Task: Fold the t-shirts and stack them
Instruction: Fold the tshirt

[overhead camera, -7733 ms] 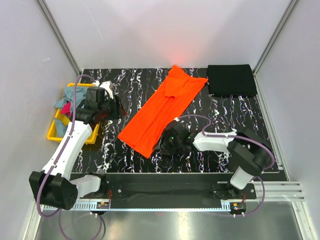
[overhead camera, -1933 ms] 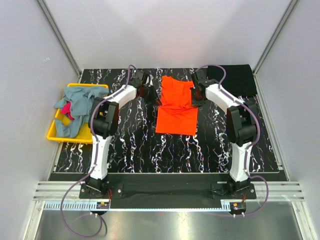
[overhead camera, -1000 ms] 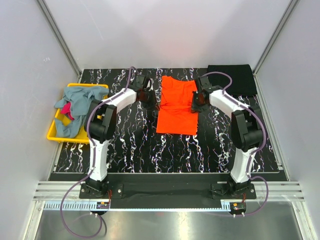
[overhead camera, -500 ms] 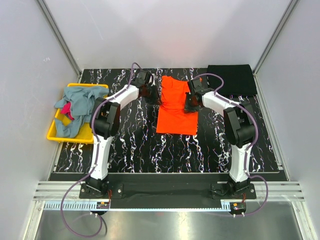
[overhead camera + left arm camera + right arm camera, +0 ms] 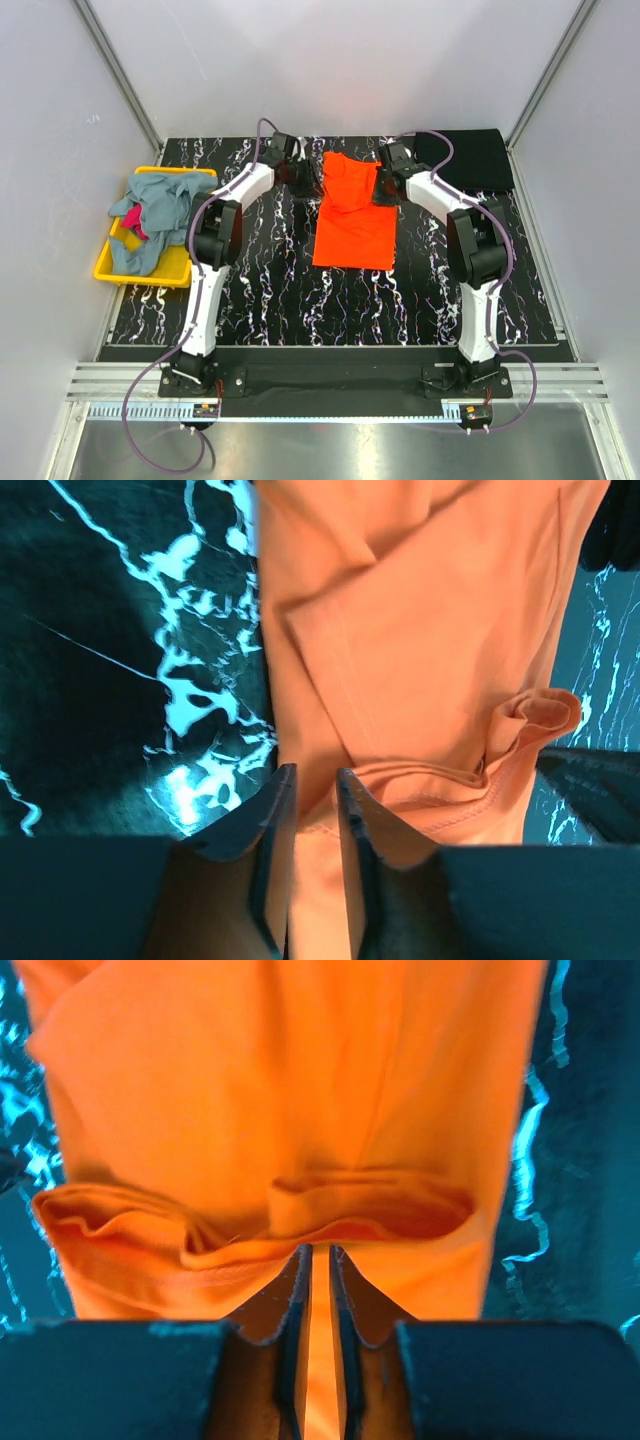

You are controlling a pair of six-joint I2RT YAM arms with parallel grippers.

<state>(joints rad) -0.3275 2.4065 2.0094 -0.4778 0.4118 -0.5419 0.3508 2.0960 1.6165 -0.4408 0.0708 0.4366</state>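
Since half a second ago the right tool (image 5: 384, 188) has drawn toward the far edge of the table (image 5: 280, 290), and the far end of the orange t-shirt (image 5: 352, 215) lies wider. The shirt is a folded rectangle at mid-table, its far hem rumpled. The left tool (image 5: 308, 180) sits at the shirt's far-left edge and the right tool at its far-right. The jaws of each are narrowly parted over the hem; whether they pinch cloth cannot be told. Both arms stretch far out, forearms angled inward.

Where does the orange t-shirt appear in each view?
Top external: orange t-shirt, upper centre of the picture.
Left wrist: orange t-shirt fills the right side.
Right wrist: orange t-shirt fills most of the picture.
Shared landmark: the black marbled tabletop, beside the cloth in every view.
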